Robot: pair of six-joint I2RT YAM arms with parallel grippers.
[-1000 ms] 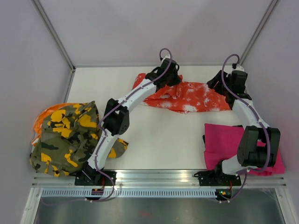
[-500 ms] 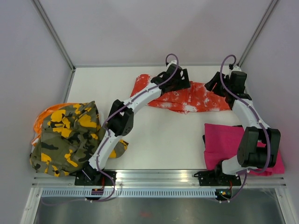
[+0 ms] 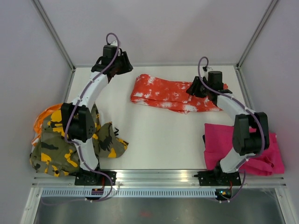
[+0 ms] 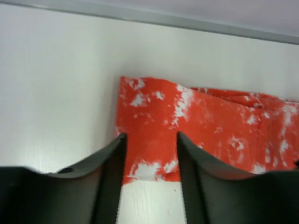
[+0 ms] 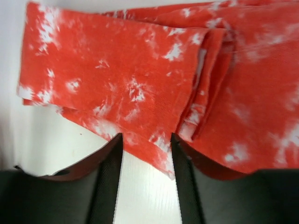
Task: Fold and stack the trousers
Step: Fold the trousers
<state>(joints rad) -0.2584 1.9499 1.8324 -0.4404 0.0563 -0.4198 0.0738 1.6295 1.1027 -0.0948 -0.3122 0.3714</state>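
Note:
The orange-red trousers point(image 3: 163, 92) with white splatter lie as a long folded band across the back of the table point(image 3: 154, 140). My left gripper point(image 3: 122, 65) hangs open by the back left corner, apart from the band's left end point(image 4: 154, 112), nothing between its fingers point(image 4: 120, 144). My right gripper point(image 3: 191, 88) is open over the band's right part, its fingers point(image 5: 174, 140) low above the near edge of the layered cloth point(image 5: 140, 79). Camouflage trousers point(image 3: 70, 135) lie heaped at the left edge. Pink trousers point(image 3: 243, 144) lie at the front right.
An orange cloth edge point(image 3: 44, 116) shows under the camouflage heap. Grey walls and metal frame posts point(image 3: 56, 35) close in the table at the back and sides. The metal rail point(image 3: 154, 179) with both arm bases runs along the front.
My left gripper opened, let go of the orange-red trousers and swung left to the back corner. The band now lies flatter. My right gripper moved left over its right part and narrowed a little.

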